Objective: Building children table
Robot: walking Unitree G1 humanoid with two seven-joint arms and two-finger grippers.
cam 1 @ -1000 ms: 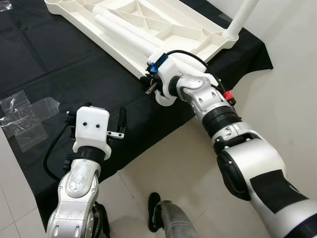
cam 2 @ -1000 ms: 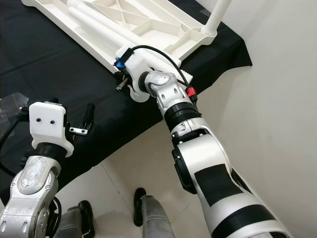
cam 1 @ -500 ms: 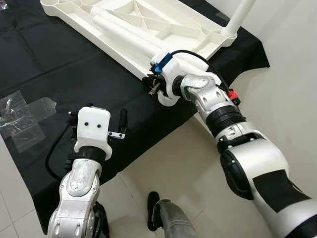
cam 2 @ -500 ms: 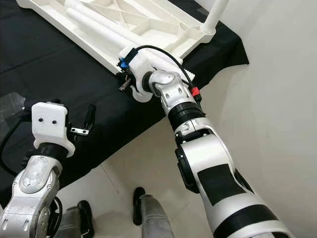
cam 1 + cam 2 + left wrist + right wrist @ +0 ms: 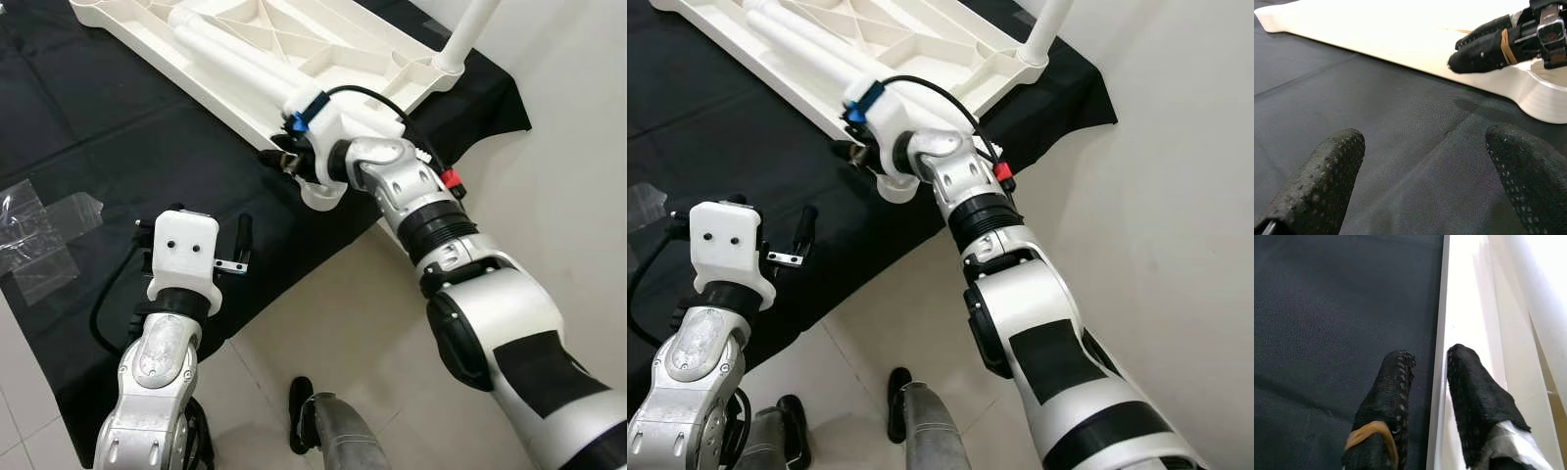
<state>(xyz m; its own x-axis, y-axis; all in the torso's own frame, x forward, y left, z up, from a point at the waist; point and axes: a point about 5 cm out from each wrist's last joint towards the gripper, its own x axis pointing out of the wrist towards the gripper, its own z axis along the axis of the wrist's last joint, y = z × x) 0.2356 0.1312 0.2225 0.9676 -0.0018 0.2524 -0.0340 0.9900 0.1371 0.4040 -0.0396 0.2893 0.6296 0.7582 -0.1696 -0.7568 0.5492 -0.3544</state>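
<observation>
Tabletop [image 5: 323,44] lies upside down, long side slanting away leftward. My right fingers [image 5: 1469,396] straddle its near rim. My left fingers [image 5: 1327,181] hang open over bare black cloth [image 5: 118,147].

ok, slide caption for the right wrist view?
Right gripper straddling the white tabletop's rim, one finger each side, over black cloth.

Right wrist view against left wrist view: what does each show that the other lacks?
The right wrist view looks down the right gripper, one finger on each side of the white tabletop's rim, and catches a white leg tube lying inside. The left wrist view has the left gripper's spread fingers above bare cloth. Both show the black cloth and the tabletop's edge.
</observation>
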